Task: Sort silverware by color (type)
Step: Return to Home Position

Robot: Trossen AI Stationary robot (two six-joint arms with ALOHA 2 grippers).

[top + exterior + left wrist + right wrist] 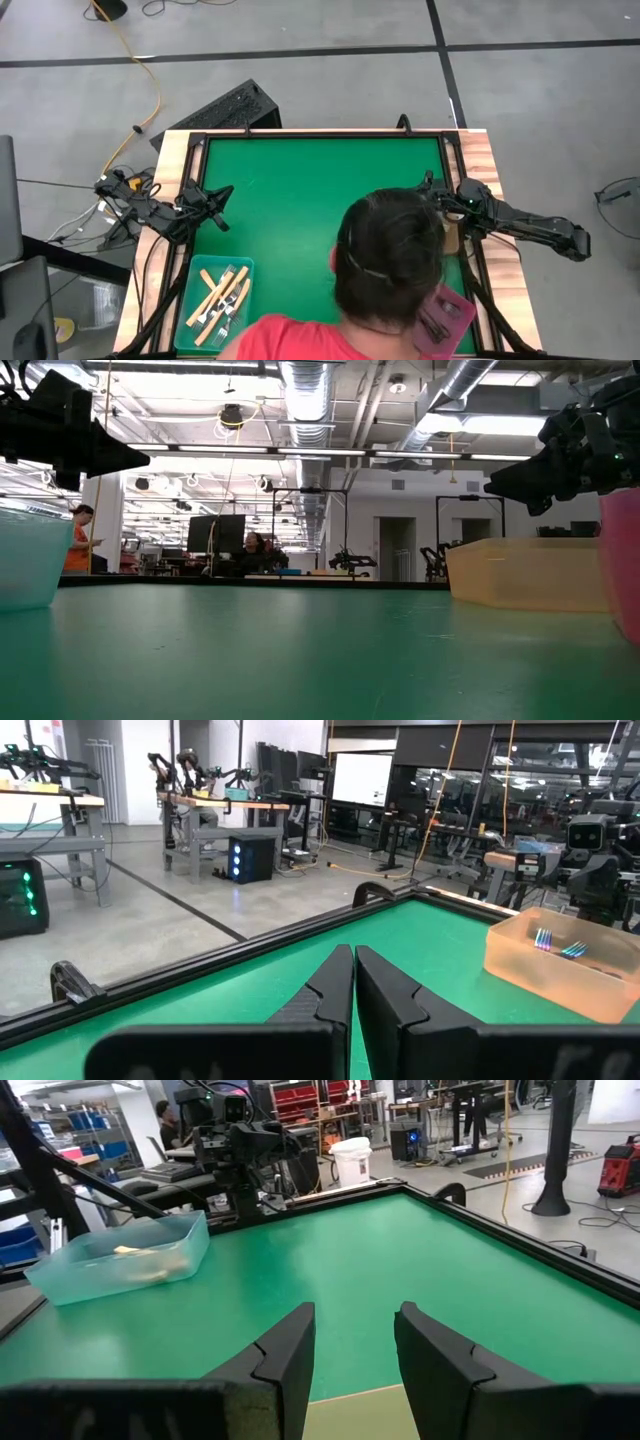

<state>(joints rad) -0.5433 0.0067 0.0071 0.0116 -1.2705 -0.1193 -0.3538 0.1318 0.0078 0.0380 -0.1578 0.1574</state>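
My left gripper [353, 982] hangs shut over the table's left edge [216, 204], touching nothing. At the right edge my right gripper [355, 1342] is open [430, 186] with only green mat between its fingers. Cream and gold-handled forks [222, 293] lie in the teal tray [190, 318] at the near left. Iridescent forks [558, 944] lie in the tan tray [540, 972] on the right side. Dark forks [436, 322] lie in the pink tray [462, 306] at the near right.
A person in a red top leans over the table's near edge, the head [390, 255] covering the mat's near middle and most of the tan tray. The green mat [300, 200] has a raised black rim [320, 133]. People stand in the room beyond [80, 540].
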